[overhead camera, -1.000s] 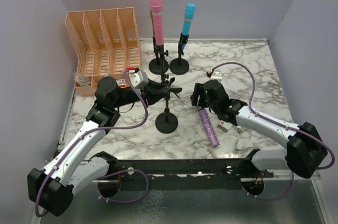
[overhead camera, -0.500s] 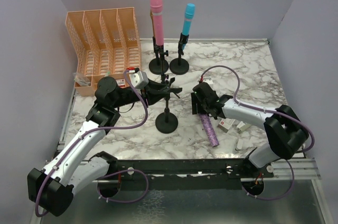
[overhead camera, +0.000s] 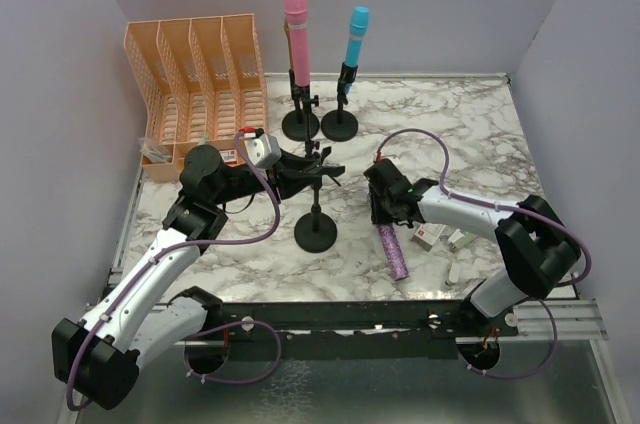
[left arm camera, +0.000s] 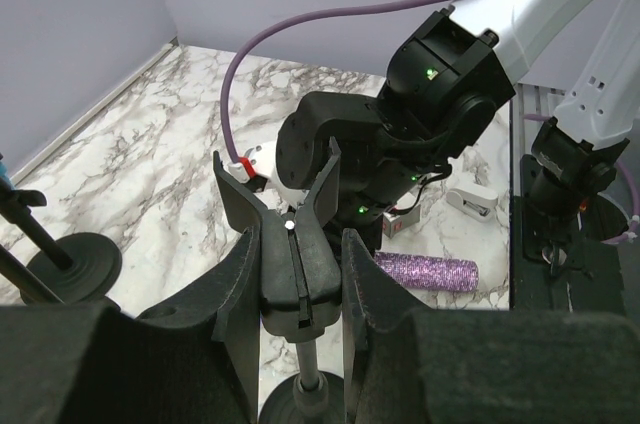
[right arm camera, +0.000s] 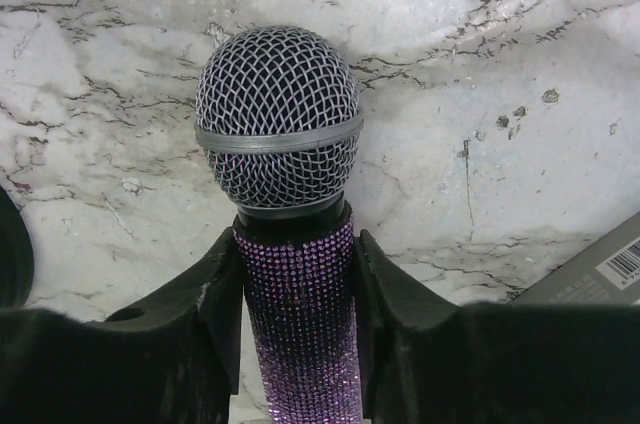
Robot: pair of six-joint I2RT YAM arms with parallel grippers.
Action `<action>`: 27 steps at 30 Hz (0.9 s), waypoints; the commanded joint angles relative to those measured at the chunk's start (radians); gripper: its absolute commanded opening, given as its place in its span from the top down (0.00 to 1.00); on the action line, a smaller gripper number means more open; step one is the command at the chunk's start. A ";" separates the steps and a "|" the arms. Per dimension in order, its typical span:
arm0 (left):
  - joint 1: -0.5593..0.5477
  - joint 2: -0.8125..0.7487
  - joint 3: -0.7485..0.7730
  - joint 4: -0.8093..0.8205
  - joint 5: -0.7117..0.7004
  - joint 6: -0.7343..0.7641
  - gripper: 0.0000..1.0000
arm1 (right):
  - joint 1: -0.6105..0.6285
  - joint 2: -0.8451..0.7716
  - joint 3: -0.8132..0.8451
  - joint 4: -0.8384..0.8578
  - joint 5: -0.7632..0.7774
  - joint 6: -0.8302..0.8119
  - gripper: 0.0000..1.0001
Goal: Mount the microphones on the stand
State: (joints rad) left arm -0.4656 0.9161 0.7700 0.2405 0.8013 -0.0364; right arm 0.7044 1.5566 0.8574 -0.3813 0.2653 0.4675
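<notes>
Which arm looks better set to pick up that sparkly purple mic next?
The right. Its gripper straddles the purple microphone just below the mesh head, fingers against its body. The left gripper is busy clamping the empty stand clip.

A glittery purple microphone (right arm camera: 290,244) lies on a white marble tabletop (right arm camera: 480,94) veined in grey, its silver mesh head (right arm camera: 278,109) pointing to 12 o'clock and its sequined handle running out of frame at 6 o'clock. The right gripper (right arm camera: 297,289) clasps the handle just below the head's black collar, one black finger (right arm camera: 222,289) rising from 7 o'clock and the other from 5 o'clock, both flush against the glitter. A grey box corner (right arm camera: 600,274) bearing a barcode shows at 4 o'clock; a dark curved edge (right arm camera: 10,254), too cropped to identify, sits at 8 o'clock.
</notes>
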 commanded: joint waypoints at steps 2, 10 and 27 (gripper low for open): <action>0.005 -0.003 -0.003 -0.020 0.029 0.016 1.00 | -0.006 -0.032 0.057 -0.038 0.061 0.001 0.80; 0.005 -0.002 0.003 -0.026 0.021 0.014 1.00 | -0.006 -0.277 0.086 0.196 0.098 -0.074 0.96; 0.006 0.018 0.005 0.005 0.010 -0.028 1.00 | -0.004 -0.495 -0.064 1.132 -0.294 -0.339 0.99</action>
State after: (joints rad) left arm -0.4656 0.9215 0.7704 0.2478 0.8017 -0.0502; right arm 0.7006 1.0344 0.7944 0.4831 0.1368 0.1844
